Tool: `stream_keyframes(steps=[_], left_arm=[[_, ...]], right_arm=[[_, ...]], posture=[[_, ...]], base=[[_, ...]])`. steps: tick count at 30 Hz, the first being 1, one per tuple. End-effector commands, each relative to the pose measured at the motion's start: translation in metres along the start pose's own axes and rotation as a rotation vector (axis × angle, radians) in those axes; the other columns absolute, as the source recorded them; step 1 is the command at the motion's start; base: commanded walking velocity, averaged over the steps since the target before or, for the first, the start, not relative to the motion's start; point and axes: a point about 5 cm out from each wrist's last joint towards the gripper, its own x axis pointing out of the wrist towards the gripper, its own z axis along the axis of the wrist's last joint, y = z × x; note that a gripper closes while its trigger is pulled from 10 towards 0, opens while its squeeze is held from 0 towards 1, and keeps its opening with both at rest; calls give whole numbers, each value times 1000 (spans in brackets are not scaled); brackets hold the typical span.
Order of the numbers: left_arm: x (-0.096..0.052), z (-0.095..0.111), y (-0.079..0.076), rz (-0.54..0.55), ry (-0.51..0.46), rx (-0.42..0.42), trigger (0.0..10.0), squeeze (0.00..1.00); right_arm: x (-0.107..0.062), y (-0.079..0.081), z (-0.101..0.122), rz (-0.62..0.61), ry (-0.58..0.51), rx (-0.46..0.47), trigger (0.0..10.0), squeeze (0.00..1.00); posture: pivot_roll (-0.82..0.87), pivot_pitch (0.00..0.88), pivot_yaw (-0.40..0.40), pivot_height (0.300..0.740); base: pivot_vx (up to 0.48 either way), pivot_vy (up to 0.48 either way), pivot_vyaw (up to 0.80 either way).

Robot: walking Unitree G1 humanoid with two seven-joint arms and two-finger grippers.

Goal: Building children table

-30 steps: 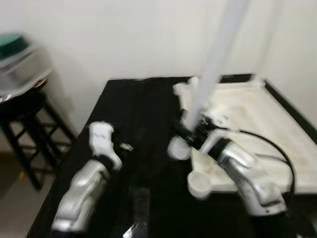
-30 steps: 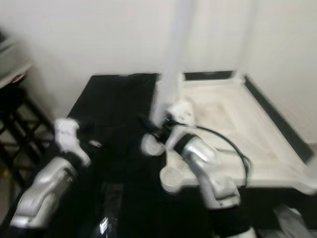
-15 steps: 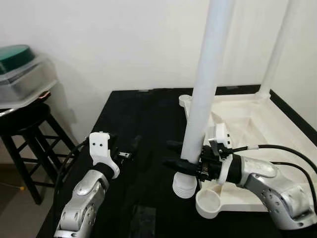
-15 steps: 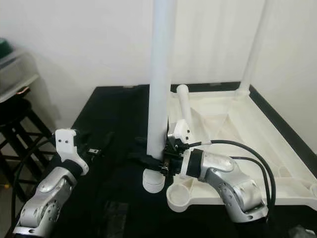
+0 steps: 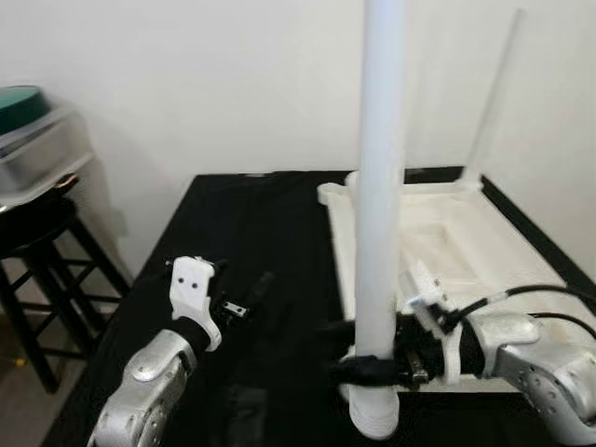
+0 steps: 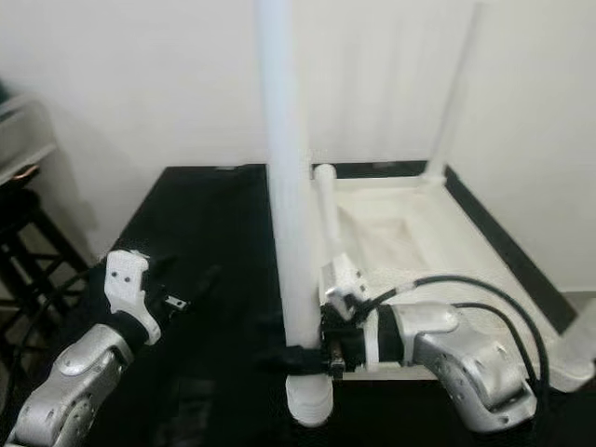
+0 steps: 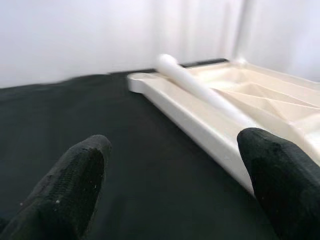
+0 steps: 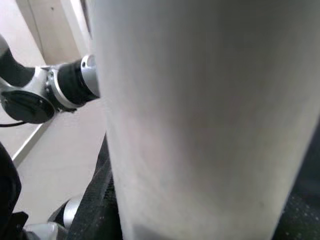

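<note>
right tool [image 5: 365, 369]: clamped low on smooth white cylindrical table leg [image 5: 380, 233], upright at near edge of upturned cream tabletop [image 5: 484, 251] | left tool [image 7: 170, 180]: fingers apart, over matte black worktop [image 5: 251, 242], left

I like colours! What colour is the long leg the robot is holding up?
White. The table leg shows best in the left eye view, held by the right gripper.
</note>
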Motion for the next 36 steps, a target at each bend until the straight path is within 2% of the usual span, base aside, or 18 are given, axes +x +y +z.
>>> stream_keyframes(steps=[1, 5, 14, 22, 28, 33, 36], left_arm=[[-3, 0, 3, 17, 12, 11, 10000, 0], [-4, 2, 2, 9, 18, 23, 10000, 0], [-7, 5, 1, 17, 15, 40, 10000, 0], [-20, 6, -3, -18, 42, 87, 10000, 0], [-28, 10, -7, -49, 28, 79, 10000, 0], [-28, 10, -6, -35, 33, 68, 10000, 0], [-30, 8, -5, -14, 46, 62, 10000, 0]], right_arm=[[9, 4, 7, 30, -3, -47, 10000, 0], [16, 7, 8, 80, -12, -51, 10000, 0], [20, -9, 25, 27, -71, -98, 10000, 0], [3, -20, 23, 45, -7, -107, 10000, 0], [-5, -23, 25, 53, 19, -115, 10000, 0], [1, -21, 23, 64, 18, -118, 10000, 0], [17, -22, 20, 41, 23, -150, 10000, 0]], posture=[[-84, 46, 52, 740], [-81, 50, 51, 740], [-74, 71, 47, 740], [-53, 121, 51, 740], [-51, 146, 64, 740], [-49, 147, 67, 740], [-46, 141, 71, 740]], base=[[0, 0, 0], [0, 0, 0], [0, 0, 0], [0, 0, 0], [0, -154, 0], [0, -183, 0], [0, 0, 0]])
